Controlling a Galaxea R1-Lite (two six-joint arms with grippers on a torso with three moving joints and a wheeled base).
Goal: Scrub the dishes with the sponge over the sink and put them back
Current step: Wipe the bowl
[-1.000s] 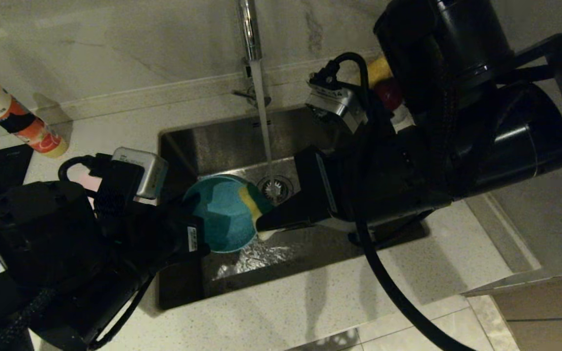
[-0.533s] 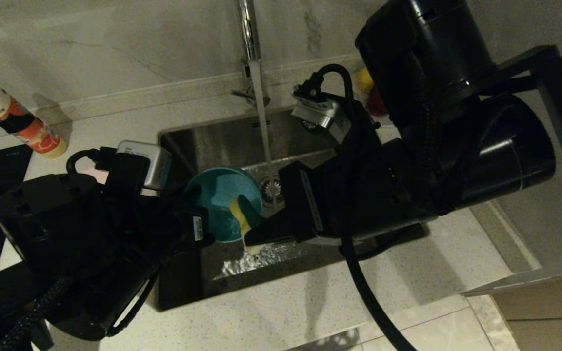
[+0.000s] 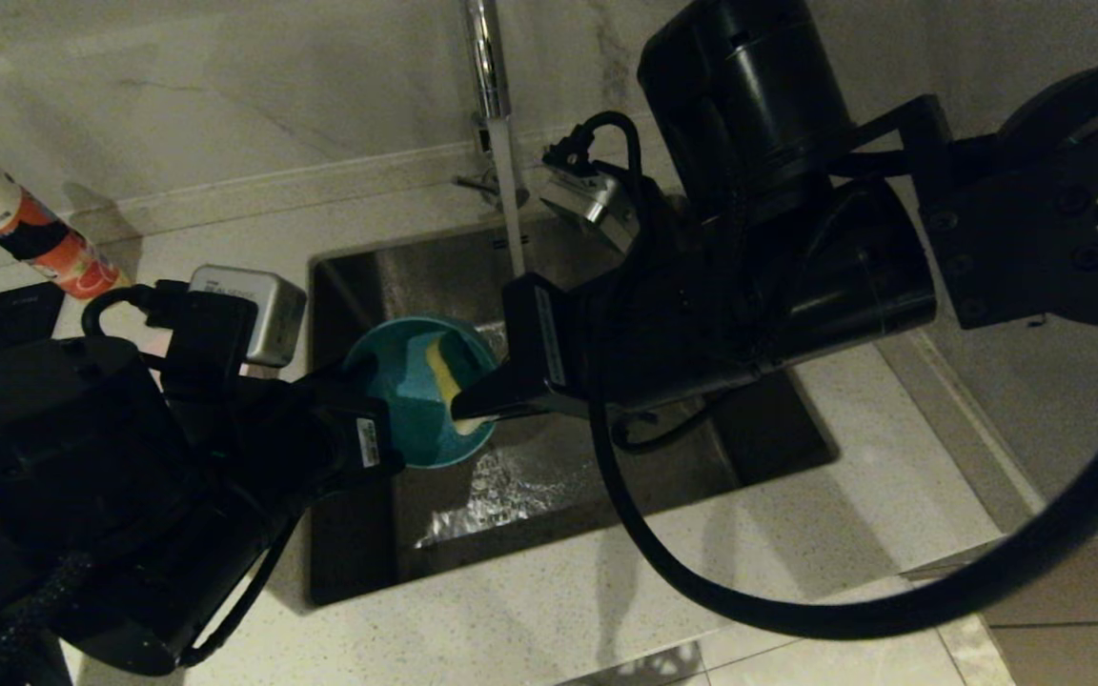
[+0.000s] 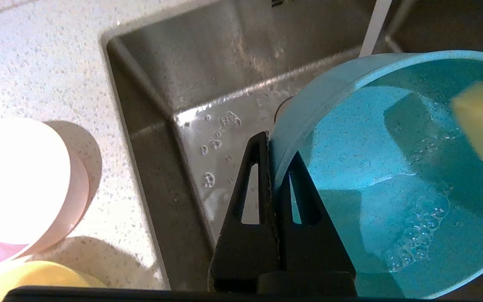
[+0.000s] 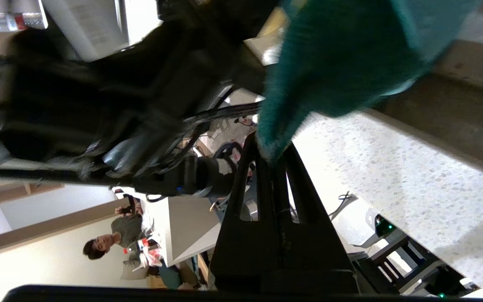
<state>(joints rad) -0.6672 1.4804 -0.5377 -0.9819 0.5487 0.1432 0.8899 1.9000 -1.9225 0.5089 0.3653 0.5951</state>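
Three bowls (image 4: 392,180), one sponge (image 3: 442,372), one sink (image 3: 559,476).

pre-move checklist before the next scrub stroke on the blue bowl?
1. Left gripper shut on the blue bowl at its rim: ok.
2. Right gripper shut on the sponge: ok.
3. Sponge inside the bowl, against its inner wall: ok.
4. Bowl held over the sink: ok.
5. Faucet water running: ok; whether the stream lands in the bowl: cannot tell.
6. Pink bowl and yellow bowl on the counter, apart from the arms: ok.
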